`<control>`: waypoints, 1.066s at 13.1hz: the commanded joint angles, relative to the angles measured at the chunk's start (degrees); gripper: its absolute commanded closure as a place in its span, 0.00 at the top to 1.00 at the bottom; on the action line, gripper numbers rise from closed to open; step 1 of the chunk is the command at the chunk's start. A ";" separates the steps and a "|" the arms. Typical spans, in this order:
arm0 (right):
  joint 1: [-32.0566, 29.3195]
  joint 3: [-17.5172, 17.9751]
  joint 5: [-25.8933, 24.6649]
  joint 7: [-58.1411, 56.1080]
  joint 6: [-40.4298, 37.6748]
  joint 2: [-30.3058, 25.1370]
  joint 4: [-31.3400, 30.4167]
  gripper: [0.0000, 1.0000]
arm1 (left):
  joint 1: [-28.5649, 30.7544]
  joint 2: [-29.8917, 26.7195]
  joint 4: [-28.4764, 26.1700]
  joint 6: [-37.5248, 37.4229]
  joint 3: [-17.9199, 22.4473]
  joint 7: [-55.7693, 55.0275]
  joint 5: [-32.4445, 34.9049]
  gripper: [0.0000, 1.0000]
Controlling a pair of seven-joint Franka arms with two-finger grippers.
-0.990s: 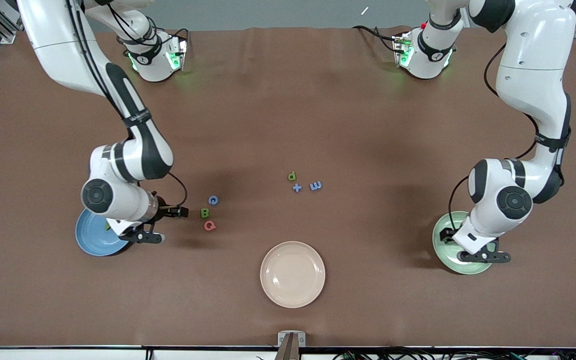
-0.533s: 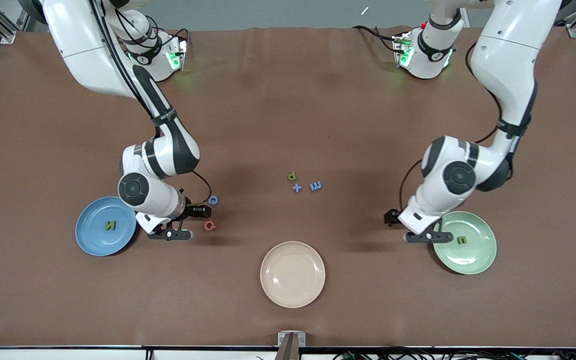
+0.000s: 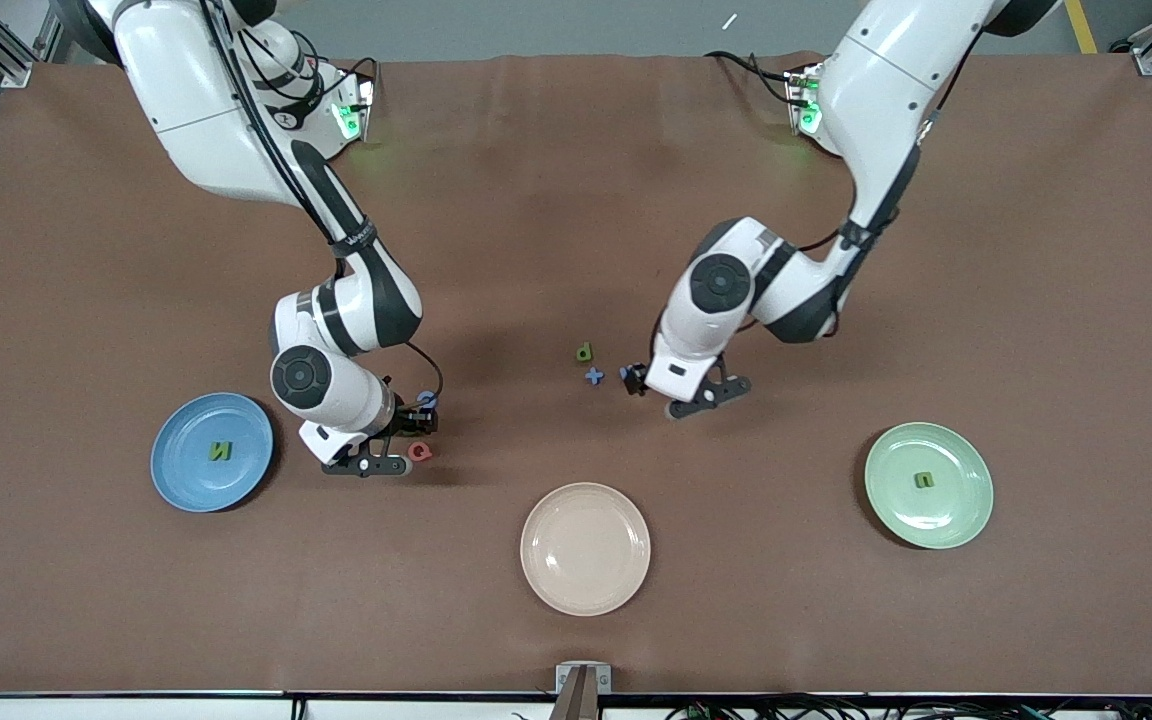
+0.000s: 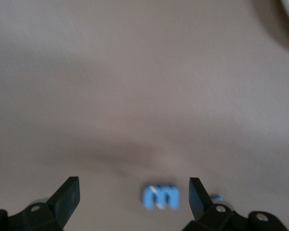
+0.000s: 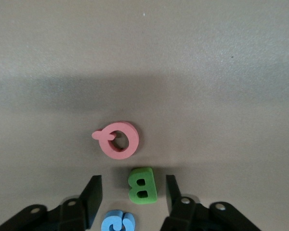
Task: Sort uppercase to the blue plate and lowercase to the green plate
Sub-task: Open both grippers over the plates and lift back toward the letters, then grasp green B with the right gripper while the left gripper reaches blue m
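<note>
Front view: I see blue plate point(image 3: 211, 452) holding green N point(image 3: 221, 451); green plate point(image 3: 928, 485) holding green n point(image 3: 924, 480); cream plate point(image 3: 585, 548) nearest camera.

Left wrist view: left gripper point(image 4: 135, 197) spread wide, blue m point(image 4: 161, 197) on table between fingers.

Right wrist view: right gripper point(image 5: 134, 195) half open, straddling green B point(image 5: 143, 185), not touching; pink Q point(image 5: 117, 139) and blue letter point(image 5: 117, 223) just beside it.

I see green B point(image 5: 143, 186) between right gripper point(image 5: 133, 197) black fingers, pink-red Q point(image 5: 117, 139) ahead, blue letter point(image 5: 118, 223) beside. Blue m point(image 4: 161, 198) between left gripper point(image 4: 134, 198) black fingers. Brown table cover point(image 3: 536, 200).
</note>
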 commanded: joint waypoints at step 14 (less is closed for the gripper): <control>-5.27 -0.92 0.40 -7.37 -0.78 -0.39 0.32 0.04 | -3.91 4.86 1.59 4.80 1.07 -6.39 2.45 0.95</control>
